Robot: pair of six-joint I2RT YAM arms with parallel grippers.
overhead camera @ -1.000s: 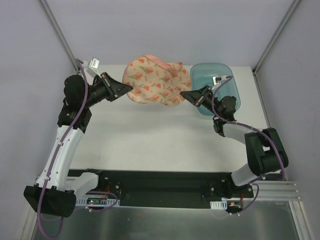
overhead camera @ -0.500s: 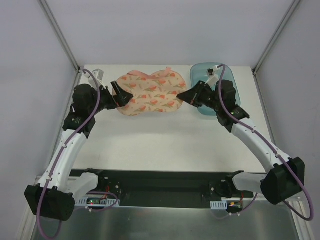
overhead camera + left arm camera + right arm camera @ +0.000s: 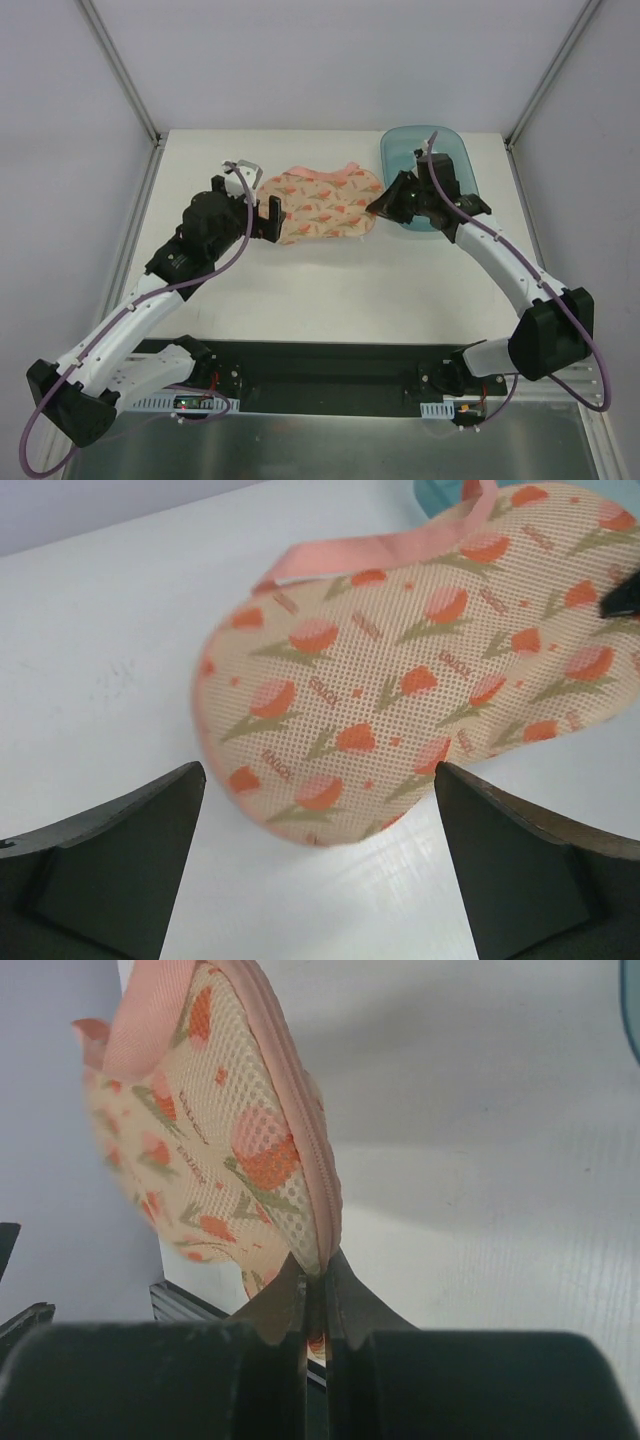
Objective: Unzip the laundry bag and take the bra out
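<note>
The laundry bag point(image 3: 325, 205), peach-orange mesh with a tulip print and pink edging, hangs in the air over the white table at the back centre. My right gripper point(image 3: 378, 208) is shut on its right end; the right wrist view shows the jaws point(image 3: 315, 1280) pinching the pink zip edge of the bag point(image 3: 220, 1150). My left gripper point(image 3: 265, 205) stands wide open just left of the bag. In the left wrist view the bag's rounded end point(image 3: 400, 670) lies a little beyond the gripper point(image 3: 320, 880), touching neither finger. The bra is hidden.
A translucent teal basin point(image 3: 440, 150) stands at the back right, right behind my right wrist. A pink loop strap point(image 3: 380, 550) sticks out from the bag's far side. Grey walls close in the table on the left, back and right.
The bag came lower in the air. My left gripper opened, let go of the bag's left end and drew back. The right gripper kept its grip.
</note>
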